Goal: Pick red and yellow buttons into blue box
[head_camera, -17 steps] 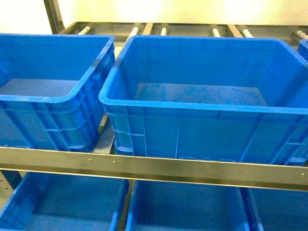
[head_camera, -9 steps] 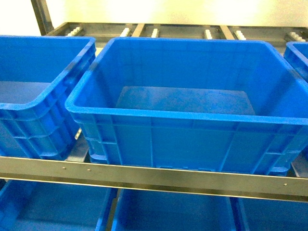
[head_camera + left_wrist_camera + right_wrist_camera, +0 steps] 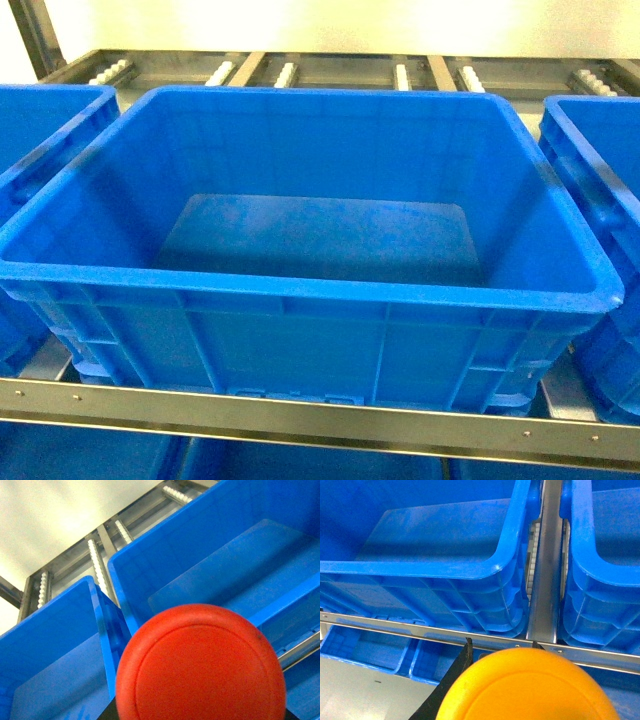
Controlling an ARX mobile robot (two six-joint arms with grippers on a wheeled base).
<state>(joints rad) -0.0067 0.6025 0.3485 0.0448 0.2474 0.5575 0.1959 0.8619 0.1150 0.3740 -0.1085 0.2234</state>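
The blue box [image 3: 300, 292] sits on the shelf straight ahead in the head view, with nothing showing inside it. Neither gripper shows in that view. In the left wrist view the red button's round cap [image 3: 200, 665] fills the bottom, held close to the camera. My left gripper is hidden behind it except for a black sliver [image 3: 111, 714]. Beyond the cap lies the blue box's inner wall [image 3: 200, 535]. In the right wrist view the yellow button's cap [image 3: 530, 690] sits between the black fingers [image 3: 462, 660] of my right gripper [image 3: 501, 649], below and in front of the box rim [image 3: 445, 569].
Similar blue crates stand to the left [image 3: 40, 130] and right [image 3: 600, 190] of the box. A steel rail [image 3: 300, 420] runs along the shelf front, with more blue crates [image 3: 365, 647] on the level below. Roller tracks [image 3: 285, 72] lie behind. A metal divider [image 3: 545, 580] separates crates.
In the head view the middle crate has slid left and grown larger, now sitting centred. The left crate has moved mostly out of frame, and more of the right crate has come into view.
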